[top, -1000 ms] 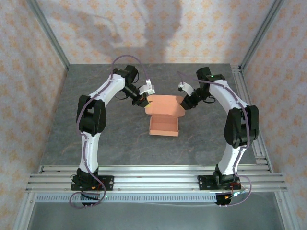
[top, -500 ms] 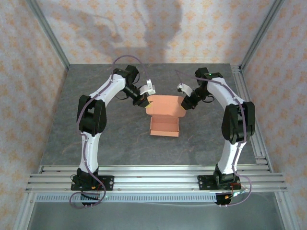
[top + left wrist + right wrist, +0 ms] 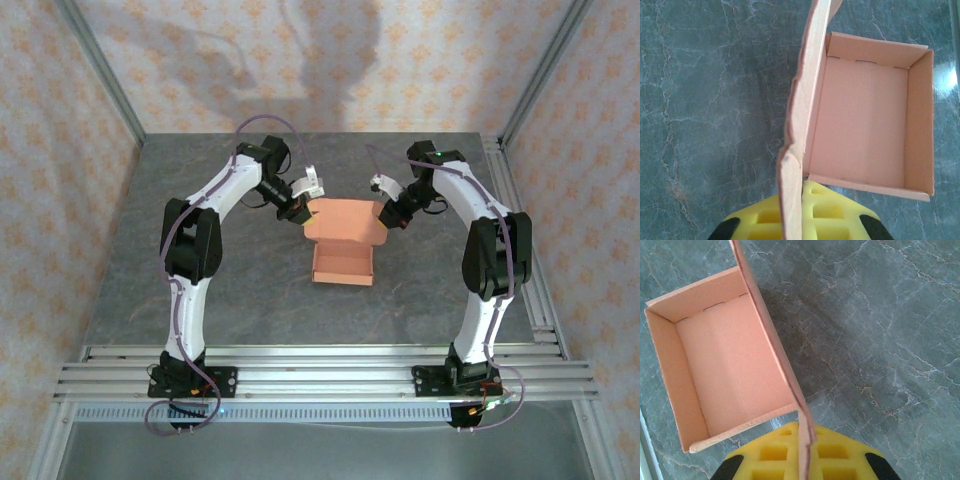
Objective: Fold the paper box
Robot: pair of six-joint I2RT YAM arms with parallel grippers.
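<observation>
Left gripper [image 3: 297, 209] and right gripper [image 3: 391, 213] each pinch tight one end of the paper box [image 3: 342, 266] lid [image 3: 343, 219], which stands upright; uneven pulling could buckle the thin card.

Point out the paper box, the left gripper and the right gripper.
paper box [image 3: 343, 263], top view, floor of its open tray.
left gripper [image 3: 302, 213], top view, between its jaws, raised flap's left edge.
right gripper [image 3: 386, 214], top view, between its jaws, raised flap's right edge.
</observation>
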